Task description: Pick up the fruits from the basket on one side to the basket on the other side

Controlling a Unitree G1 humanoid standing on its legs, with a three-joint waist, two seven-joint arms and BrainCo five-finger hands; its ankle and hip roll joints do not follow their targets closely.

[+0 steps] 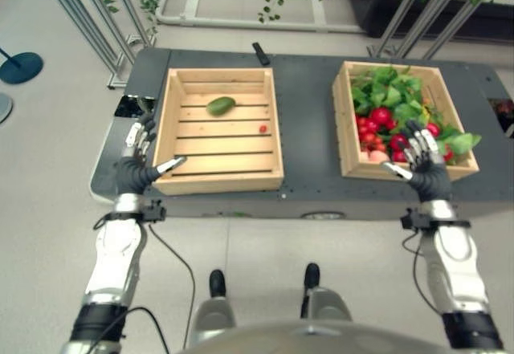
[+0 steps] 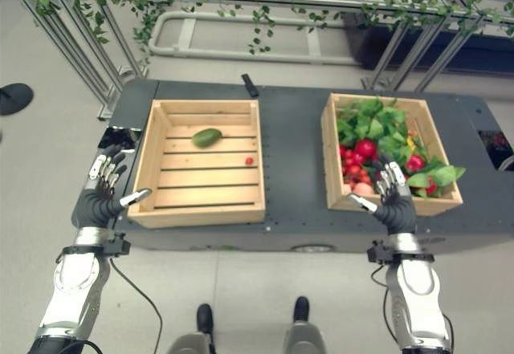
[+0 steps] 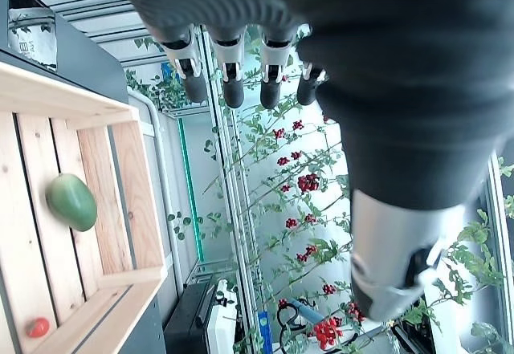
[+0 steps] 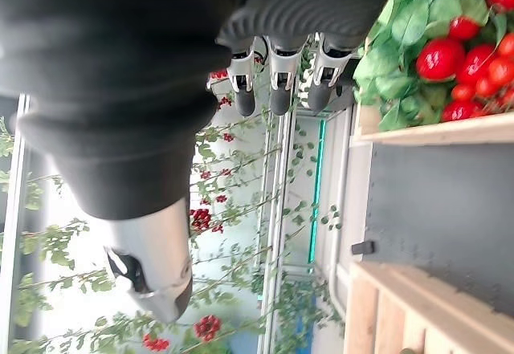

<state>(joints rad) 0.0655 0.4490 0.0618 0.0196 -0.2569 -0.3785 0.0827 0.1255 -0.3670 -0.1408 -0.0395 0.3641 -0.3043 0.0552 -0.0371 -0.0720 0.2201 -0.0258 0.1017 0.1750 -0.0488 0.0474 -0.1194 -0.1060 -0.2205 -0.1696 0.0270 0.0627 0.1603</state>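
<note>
The fruits (image 2: 359,163), a heap of red ones among green leaves, fill the right crate (image 2: 389,199), while the left crate (image 2: 198,208) holds just a green mango (image 2: 206,137) and one small red fruit (image 2: 249,160). The right hand (image 2: 393,195) hovers at the full crate's near edge, fingers spread and empty, so it should probably descend on a single exposed red fruit (not the leaves) and close fully before lifting. The left hand (image 2: 103,191) waits open and empty beside the left crate's near corner.
</note>
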